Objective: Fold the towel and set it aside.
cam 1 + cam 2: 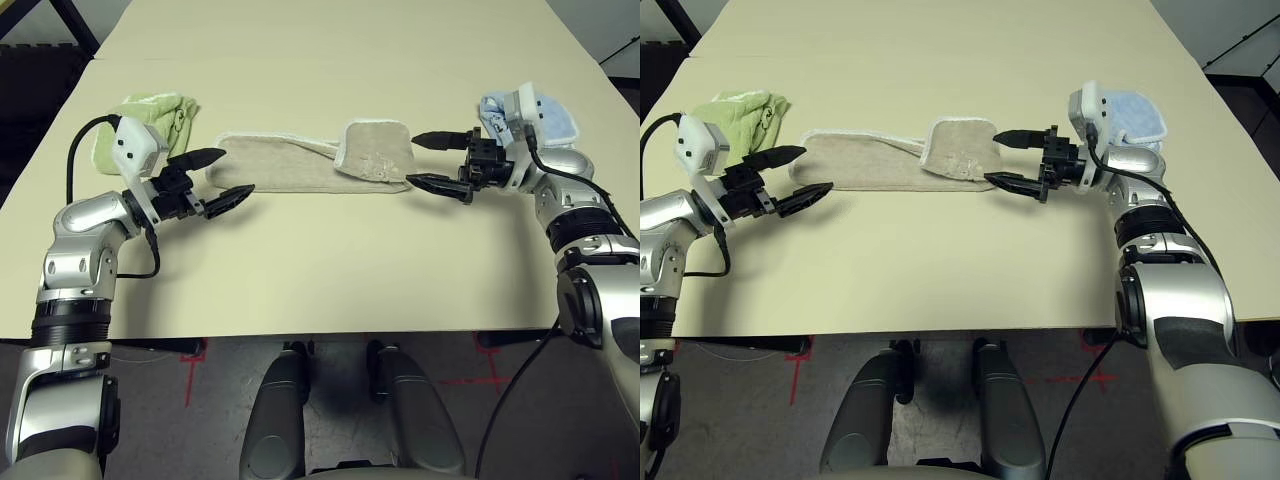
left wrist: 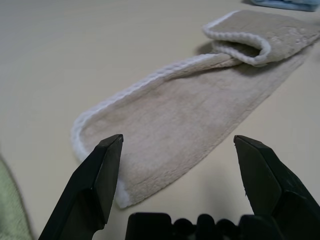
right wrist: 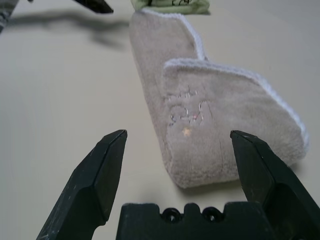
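The beige towel [image 1: 300,163] lies on the table as a long strip with white edging, its right end folded over into a square flap [image 1: 375,150] with faint stitching on it. My left gripper [image 1: 217,178] is open at the strip's left end, fingers apart and holding nothing. At the folded right end my right gripper [image 1: 432,162] also stands open and empty. In the left wrist view the towel's end [image 2: 165,125] lies just beyond the open fingers. The right wrist view has the folded flap [image 3: 220,120] just ahead of the spread fingers.
A light green towel [image 1: 150,122] is bunched at the table's left, behind my left gripper. A light blue towel [image 1: 540,115] sits at the right, behind my right wrist. The table [image 1: 320,260] has bare room in front of and beyond the strip.
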